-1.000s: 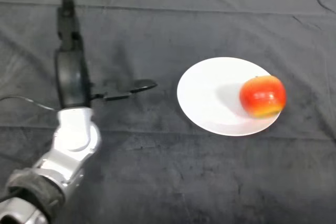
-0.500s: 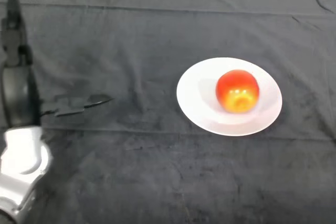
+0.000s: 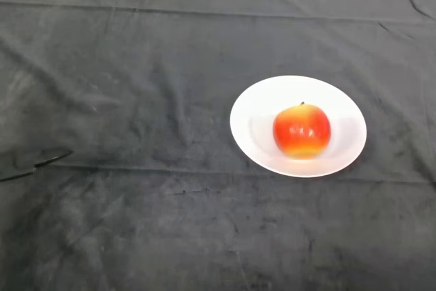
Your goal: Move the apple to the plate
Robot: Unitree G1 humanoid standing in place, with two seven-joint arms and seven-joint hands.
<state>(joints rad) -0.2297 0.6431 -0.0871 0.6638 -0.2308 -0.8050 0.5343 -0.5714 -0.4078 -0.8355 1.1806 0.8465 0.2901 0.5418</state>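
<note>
Sitting upright on the white plate (image 3: pixel 266 151), the red-yellow apple (image 3: pixel 302 131) rests near the plate's middle, stem up. Plate lies right of centre on the dark cloth (image 3: pixel 157 66). Only a black sliver of the left hand (image 3: pixel 30 163) shows at the left edge; cannot tell its finger state.

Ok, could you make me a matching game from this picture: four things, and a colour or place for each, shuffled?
1. apple
2. plate
3. cloth
4. left hand

A. white
B. just showing at the view's left edge
C. on the plate
D. dark grey, covering the table

Pairs: 1-C, 2-A, 3-D, 4-B
</note>
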